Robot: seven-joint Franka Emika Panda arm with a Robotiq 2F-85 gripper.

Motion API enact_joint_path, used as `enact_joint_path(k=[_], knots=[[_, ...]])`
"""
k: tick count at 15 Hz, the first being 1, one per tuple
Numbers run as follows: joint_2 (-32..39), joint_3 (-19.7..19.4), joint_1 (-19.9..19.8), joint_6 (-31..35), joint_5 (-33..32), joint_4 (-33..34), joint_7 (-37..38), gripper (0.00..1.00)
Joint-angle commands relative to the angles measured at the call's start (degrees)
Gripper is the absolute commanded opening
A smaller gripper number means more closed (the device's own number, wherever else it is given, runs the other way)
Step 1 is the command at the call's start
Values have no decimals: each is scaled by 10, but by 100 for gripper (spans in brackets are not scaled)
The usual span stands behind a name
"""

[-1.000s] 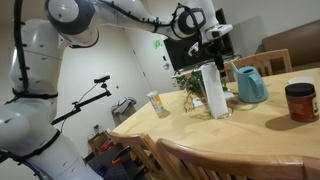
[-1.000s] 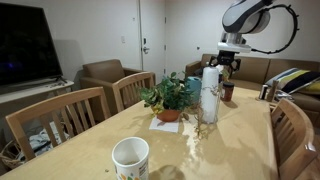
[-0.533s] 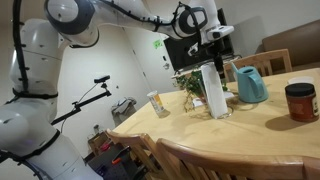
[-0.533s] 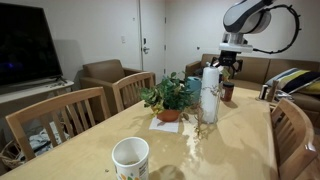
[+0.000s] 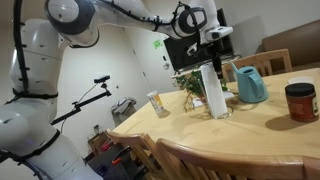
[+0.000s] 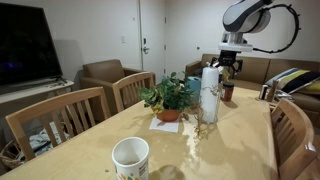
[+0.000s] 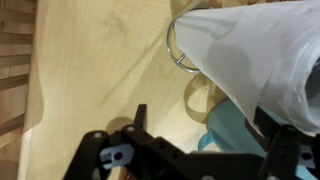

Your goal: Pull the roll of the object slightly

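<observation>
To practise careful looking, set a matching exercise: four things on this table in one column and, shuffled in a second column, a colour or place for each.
Things:
1. roll
2. pitcher
3. jar
4. cup

Descriptions:
A. teal
B. dark brown-red
C. tall, white, upright beside the plant
D. short, white, nearest the camera

Pairs: 1-C, 2-A, 3-B, 4-D
</observation>
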Motion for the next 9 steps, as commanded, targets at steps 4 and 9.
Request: enact_joint_path(k=[4, 9], knots=[[0, 9, -6, -27, 19, 14, -18, 90], [1, 8, -4, -31, 20, 15, -13, 48]])
